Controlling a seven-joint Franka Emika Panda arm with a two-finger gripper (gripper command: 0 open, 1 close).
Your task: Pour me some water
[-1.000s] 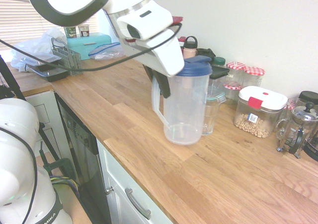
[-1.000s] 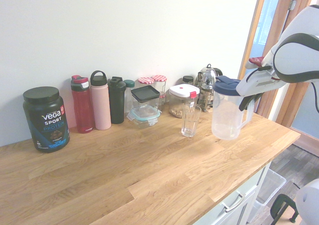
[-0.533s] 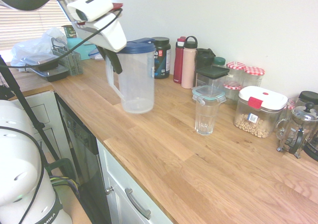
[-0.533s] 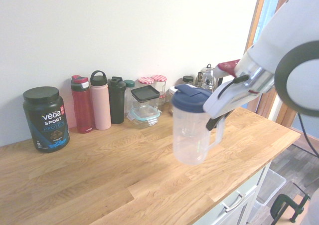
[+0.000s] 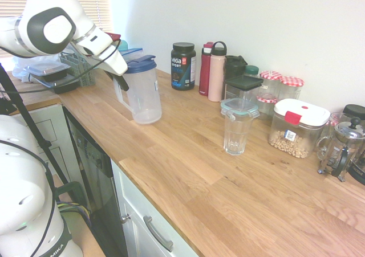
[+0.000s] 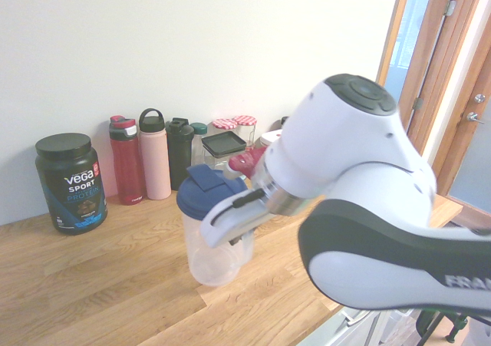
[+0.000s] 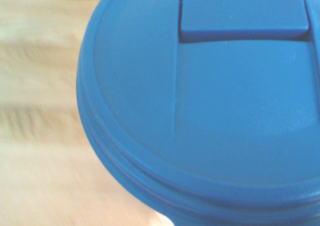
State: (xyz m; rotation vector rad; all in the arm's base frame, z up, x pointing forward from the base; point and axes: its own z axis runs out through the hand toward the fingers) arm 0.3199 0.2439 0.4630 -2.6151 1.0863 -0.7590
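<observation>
Pitcher (image 5: pixel 146 97) in hand, apparently being lowered
Gripper (image 5: pixel 124 82) clamps its handle (image 5: pixel 123 101); next, likely down onto the counter, away from the drinking glass (image 5: pixel 235 137).

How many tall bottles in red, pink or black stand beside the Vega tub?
3, in a row along the wall: the red bottle nearest the Vega tub, then the pink bottle, then the black bottle. I see no others, hidden or partial.

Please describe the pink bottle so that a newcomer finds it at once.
Along the wall behind the wooden counter stand several bottles. The pink one is between a red bottle and a black one; only it has a loop on top.
</observation>
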